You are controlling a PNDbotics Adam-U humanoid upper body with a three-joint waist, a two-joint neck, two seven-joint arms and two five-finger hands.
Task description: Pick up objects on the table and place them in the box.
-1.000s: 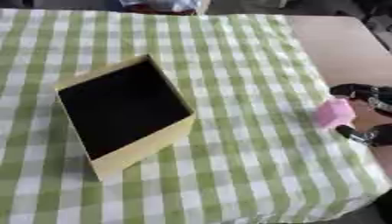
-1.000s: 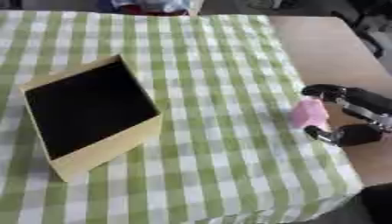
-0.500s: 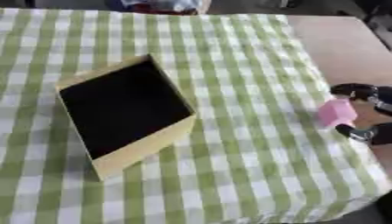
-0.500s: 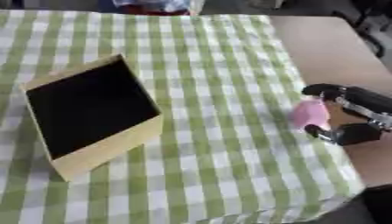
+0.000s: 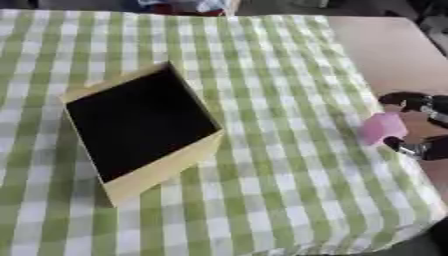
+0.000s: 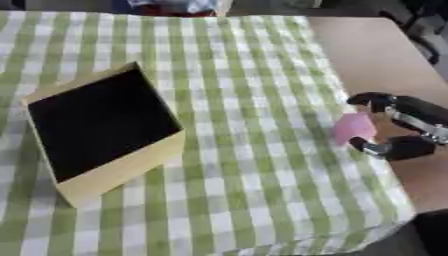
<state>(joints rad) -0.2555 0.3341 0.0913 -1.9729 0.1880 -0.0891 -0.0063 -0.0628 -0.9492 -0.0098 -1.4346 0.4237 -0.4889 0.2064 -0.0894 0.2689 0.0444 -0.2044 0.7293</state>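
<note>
A small pink object (image 6: pixel 354 128) sits at the right edge of the green-and-white checked cloth (image 6: pixel 236 75). My right hand (image 6: pixel 404 125) comes in from the right, its black fingers and thumb spread open around the pink object, one above and one below it. A yellow box (image 6: pixel 101 130) with a dark inside stands open on the left of the cloth, well apart from the hand. My left hand shows in neither view.
Bare tan tabletop (image 6: pixel 376 55) lies to the right of the cloth. Some coloured items (image 6: pixel 175 6) lie past the cloth's far edge. The cloth's front edge hangs over the table front.
The pink object and my right hand have stayed in nearly the same place; the fingers are still spread open around the object.
</note>
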